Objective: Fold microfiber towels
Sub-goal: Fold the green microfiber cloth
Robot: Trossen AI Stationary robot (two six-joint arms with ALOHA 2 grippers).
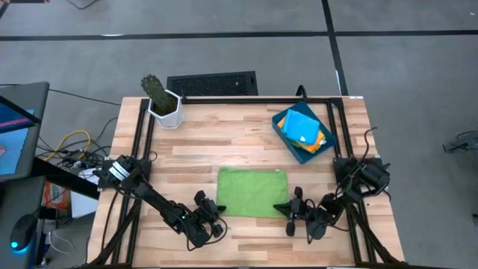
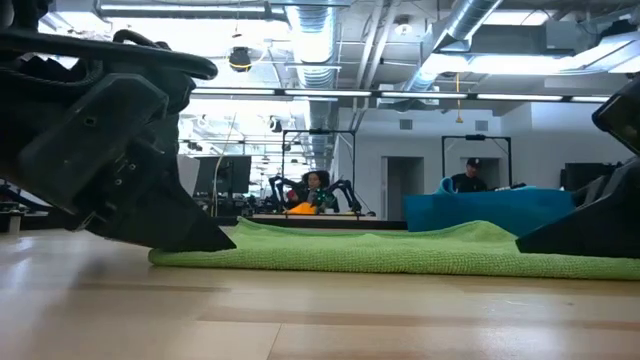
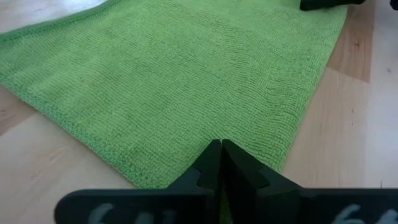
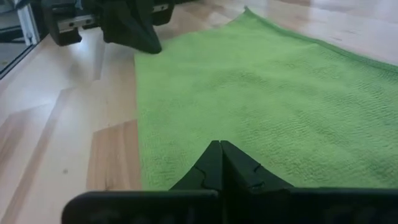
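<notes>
On the wooden table (image 1: 194, 153) a lime green towel (image 1: 252, 192) lies flat near the front edge. The left gripper (image 1: 219, 208) pinches its near left corner with fingers together, and the right gripper (image 1: 281, 207) is shut over its near right part.

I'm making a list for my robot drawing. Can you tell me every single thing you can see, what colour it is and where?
Green towel: one, lime green, spread flat at the middle of the table.
Towels in the tray: a small stack, bright blue on top, orange and yellow edges showing under it.
Tray: one, dark blue, far right part of the table.
Plant pot: one, white, holding a dark green plant, far left corner.
Table: one, light wood.
Left gripper: dark, shut on the green towel's near left corner.
Right gripper: dark, shut over its near right part.
</notes>
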